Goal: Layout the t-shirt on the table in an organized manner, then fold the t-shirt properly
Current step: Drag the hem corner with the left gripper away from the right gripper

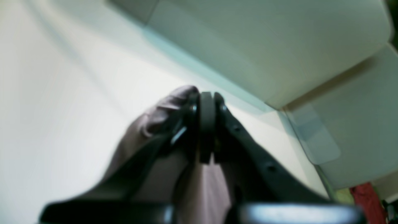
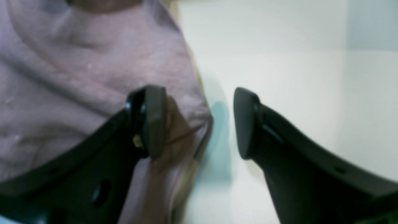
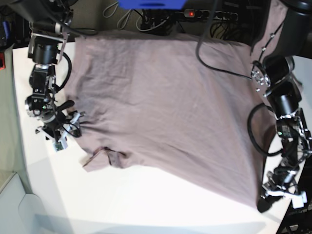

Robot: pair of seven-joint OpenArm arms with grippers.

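T-shirt of dusty mauve-pink cotton (image 3: 161, 112), wrinkled, lies spread across most of the smooth white worktop (image 3: 146, 204), one folded-over flap near its lower left edge in the base view. You see your left end effector (image 1: 206, 124) clenched on a pinch of the cloth at the shirt's lower corner, probably to pull that corner taut for the layout. Your right end effector (image 2: 199, 121) stands released, one pad resting on the shirt's edge and the other over bare worktop, so nothing is gripped there. Your left arm reaches down along the base view's right side, bent at the elbow; your right arm hangs along the left side, wrist low beside the shirt's edge.
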